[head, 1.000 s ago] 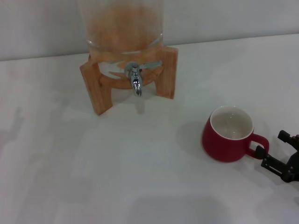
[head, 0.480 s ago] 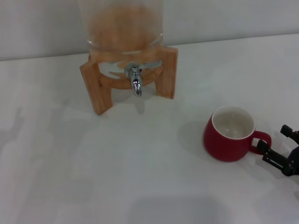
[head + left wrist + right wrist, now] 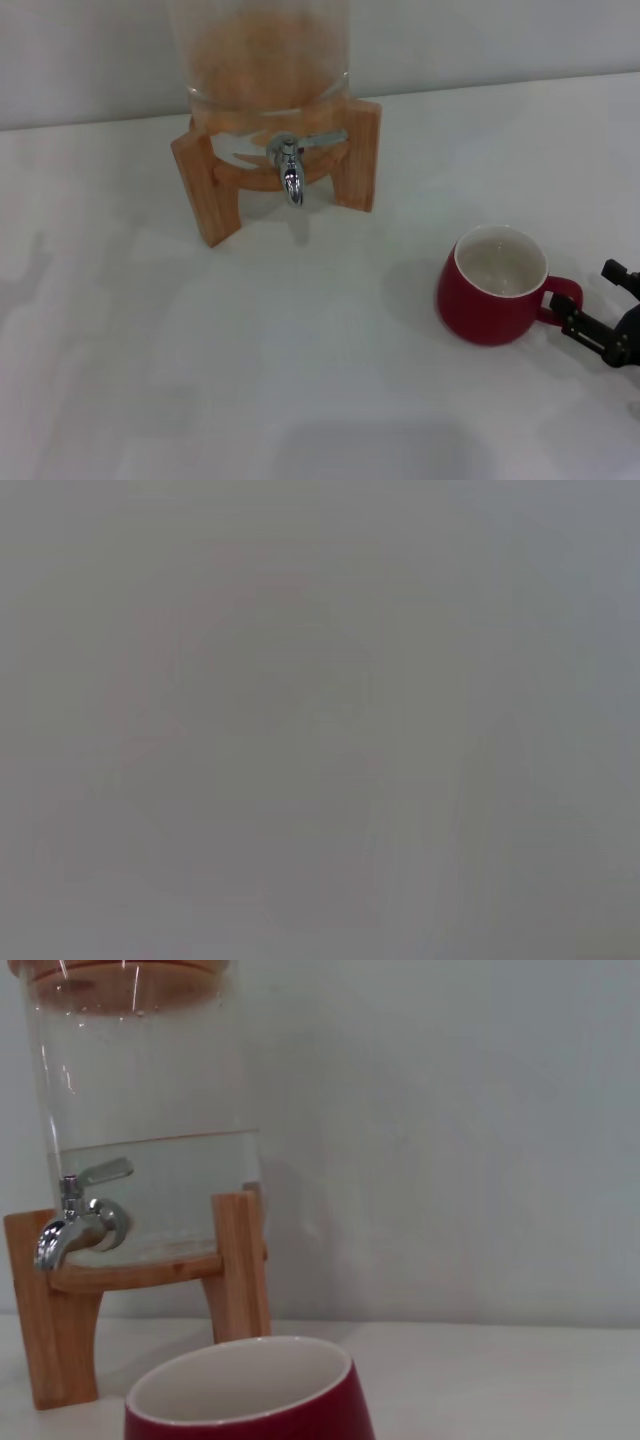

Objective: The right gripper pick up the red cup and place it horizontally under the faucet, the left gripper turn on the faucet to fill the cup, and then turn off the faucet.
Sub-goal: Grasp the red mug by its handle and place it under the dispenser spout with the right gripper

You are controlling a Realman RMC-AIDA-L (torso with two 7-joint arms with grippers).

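I see the right pincer (image 3: pixel 600 310) spread just beside the red cup (image 3: pixel 492 287) upright on the surface; glazed ceramic looks rigid, slick and breakable, so I'd clamp its loop handle (image 3: pixel 562 297).

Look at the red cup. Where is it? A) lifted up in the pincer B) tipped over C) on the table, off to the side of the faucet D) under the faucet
C: the cup stands upright on the table, away from the faucet, with the right pincer at its handle.
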